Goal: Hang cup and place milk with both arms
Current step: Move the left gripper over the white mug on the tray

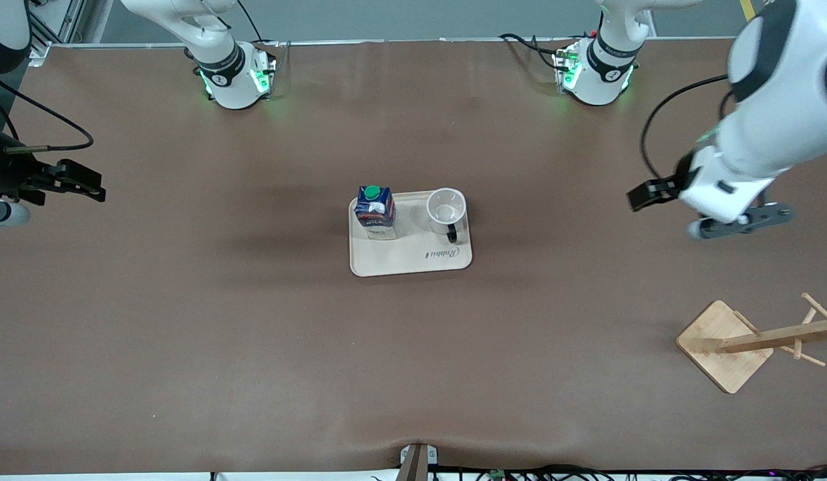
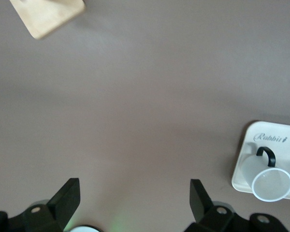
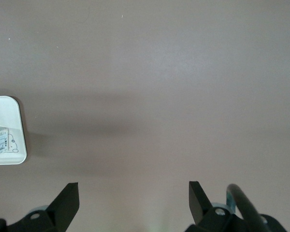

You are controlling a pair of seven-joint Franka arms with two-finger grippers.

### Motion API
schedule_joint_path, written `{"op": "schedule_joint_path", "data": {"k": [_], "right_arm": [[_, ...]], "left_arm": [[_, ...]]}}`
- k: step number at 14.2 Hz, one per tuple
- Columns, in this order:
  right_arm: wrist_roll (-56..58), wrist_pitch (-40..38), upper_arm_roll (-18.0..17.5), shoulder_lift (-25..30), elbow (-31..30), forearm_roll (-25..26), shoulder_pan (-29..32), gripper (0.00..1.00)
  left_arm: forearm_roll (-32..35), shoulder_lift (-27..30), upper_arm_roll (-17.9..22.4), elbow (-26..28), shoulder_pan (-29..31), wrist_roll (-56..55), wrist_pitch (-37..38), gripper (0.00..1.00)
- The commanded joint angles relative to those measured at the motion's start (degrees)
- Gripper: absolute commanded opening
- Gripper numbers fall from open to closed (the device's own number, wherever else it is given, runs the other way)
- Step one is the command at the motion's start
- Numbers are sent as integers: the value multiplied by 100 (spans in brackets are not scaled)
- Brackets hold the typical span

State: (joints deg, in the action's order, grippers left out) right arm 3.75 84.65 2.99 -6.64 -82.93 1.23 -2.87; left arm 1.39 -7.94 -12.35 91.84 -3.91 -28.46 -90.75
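The milk (image 1: 375,211), a dark blue carton with a green cap, stands upright on a pale tray (image 1: 411,262) at the table's middle. The white cup (image 1: 447,210) with a black handle stands upright beside it on the tray, toward the left arm's end. My left gripper (image 1: 647,195) hangs open and empty over bare table toward the left arm's end. Its wrist view shows the open gripper (image 2: 134,193), the cup (image 2: 271,184) and the tray (image 2: 275,141). My right gripper (image 1: 86,186) hangs open and empty over the right arm's end. Its wrist view shows the open gripper (image 3: 134,195), the tray's corner (image 3: 10,107) and the milk's pale lower part (image 3: 0,141).
A wooden cup rack (image 1: 727,344) with pegs stands on its square base near the front camera at the left arm's end; its base shows in the left wrist view (image 2: 46,15). The brown table (image 1: 253,321) spreads around the tray.
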Motion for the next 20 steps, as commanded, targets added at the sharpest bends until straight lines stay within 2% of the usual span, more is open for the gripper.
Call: {"op": "schedule_joint_path", "data": {"k": [1,4,8,14,20], "right_arm": [[-50,-1,-18,-30,67,9,23,100],[-50,78,-18,-30,67,9,23,100],[-59,61,-18,-21,76,18,-3,100],[-59,61,-18,-21,76,18,6,100],[-59,69,-18,-21,76,18,15,100]], "left_arm": [[116,3,-39,298,-346,-483,-126,100],[46,12,-48,405,-620,-817,-284,100],[28,-59,-74,712,-1059,-1564,-952,100],[19,-603,-83,739,-1542,-2469,-1347,100],[19,-577,-101,1503,-1789,-2664,-2376,100]]}}
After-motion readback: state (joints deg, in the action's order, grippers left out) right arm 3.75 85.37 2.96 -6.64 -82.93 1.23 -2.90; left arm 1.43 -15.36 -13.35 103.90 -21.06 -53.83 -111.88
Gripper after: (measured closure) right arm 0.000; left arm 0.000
